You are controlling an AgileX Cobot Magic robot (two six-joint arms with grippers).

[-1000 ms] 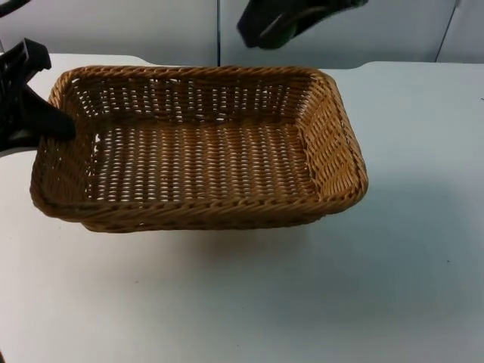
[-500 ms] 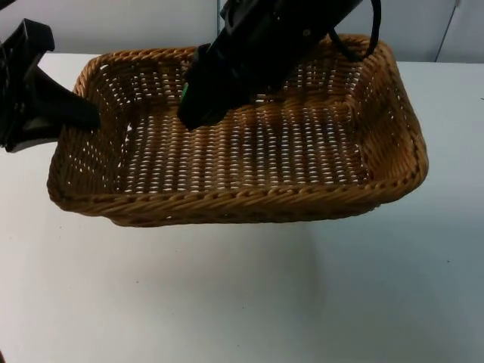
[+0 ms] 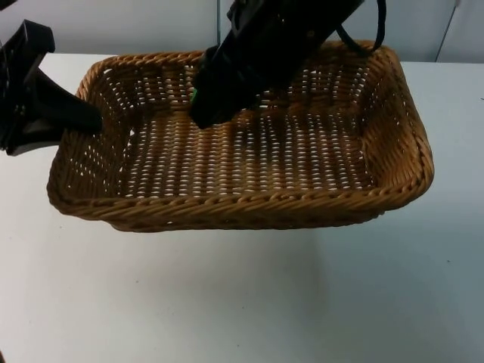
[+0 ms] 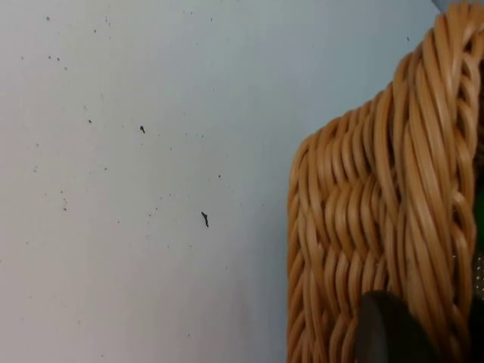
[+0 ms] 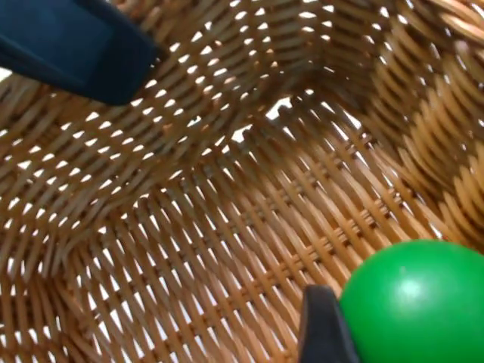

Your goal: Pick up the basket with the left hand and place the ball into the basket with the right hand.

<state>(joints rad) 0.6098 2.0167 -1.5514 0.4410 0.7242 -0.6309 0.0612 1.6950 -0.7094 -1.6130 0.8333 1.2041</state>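
From the top view, my left gripper (image 3: 91, 119) sits at nine o'clock of the basket (image 3: 242, 204), its fingers pinched on the short wall there, one tip reaching inside over the rim. The basket hangs tilted above the white table (image 3: 242, 302), casting a soft shadow beneath its near long side. My right gripper (image 3: 203, 106) comes in from twelve o'clock and hovers over the basket's inside, near the far long wall; a sliver of the green ball (image 3: 194, 95) peeks from its tip.

In my left wrist view, the thick braided rim of the basket (image 4: 393, 212) stands right against my dark fingertip (image 4: 389, 333), with the speckled table (image 4: 136, 181) beyond it.

In my right wrist view, I hold the green ball (image 5: 420, 302) between my fingers, one black fingertip (image 5: 321, 325) pressed against its side. Below it lies the open weave of the basket's floor and corner (image 5: 227, 197), and the left gripper's finger (image 5: 76, 45) shows against the inner wall.
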